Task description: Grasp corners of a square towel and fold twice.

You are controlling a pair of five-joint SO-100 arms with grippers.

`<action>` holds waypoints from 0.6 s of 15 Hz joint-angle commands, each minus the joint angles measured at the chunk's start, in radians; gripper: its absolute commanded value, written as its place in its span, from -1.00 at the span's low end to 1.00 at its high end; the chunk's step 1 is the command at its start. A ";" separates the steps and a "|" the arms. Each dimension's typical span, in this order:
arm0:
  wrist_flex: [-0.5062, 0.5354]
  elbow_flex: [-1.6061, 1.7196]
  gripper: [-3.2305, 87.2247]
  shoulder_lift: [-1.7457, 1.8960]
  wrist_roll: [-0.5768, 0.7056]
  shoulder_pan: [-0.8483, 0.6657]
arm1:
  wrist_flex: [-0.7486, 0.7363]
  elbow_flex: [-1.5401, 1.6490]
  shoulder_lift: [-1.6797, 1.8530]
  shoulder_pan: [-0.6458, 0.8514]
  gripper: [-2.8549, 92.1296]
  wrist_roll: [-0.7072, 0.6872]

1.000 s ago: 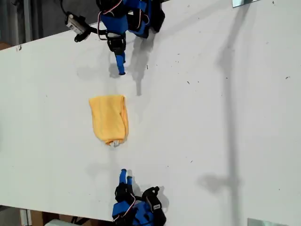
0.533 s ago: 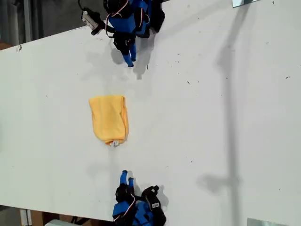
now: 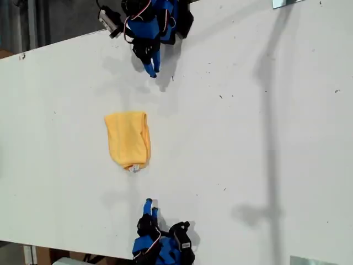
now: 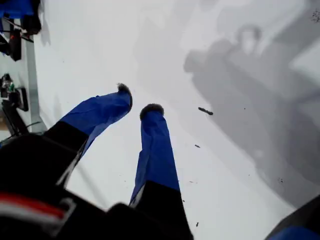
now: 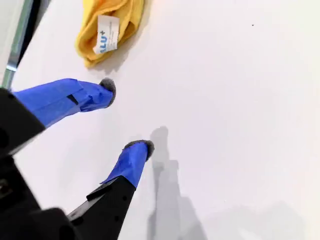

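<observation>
Square towel (image 3: 128,139) lying folded into a compact rectangle, left of centre in the exterior view, flat on the white table (image 3: 248,138). White tag (image 3: 135,168) poking out at its lower end; tag also readable in the second wrist view (image 5: 105,34), at a rounded corner (image 5: 90,55) of the cloth.

My second gripper (image 3: 149,208) at the bottom edge of the exterior view, below the towel and apart from it; jaws parted, nothing between them, tips (image 5: 107,89) over bare table.

My first gripper (image 3: 152,67) at the top edge of the exterior view, above the towel, well apart; jaws slightly parted, empty (image 4: 136,102).

Nothing standing between either gripper and the towel. Small dark specks (image 3: 220,97) scattered on the table, right of centre. Arm shadows falling on the surface.
</observation>
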 commanded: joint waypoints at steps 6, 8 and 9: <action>-0.015 0.008 -0.51 0.000 0.204 0.008 | 0.017 -0.008 -0.003 0.009 -0.73 -0.005; -0.015 0.008 -0.51 0.000 0.204 0.008 | 0.017 -0.008 -0.003 0.009 -0.73 -0.005; -0.015 0.008 -0.51 0.000 0.204 0.008 | 0.017 -0.008 -0.003 0.009 -0.73 -0.005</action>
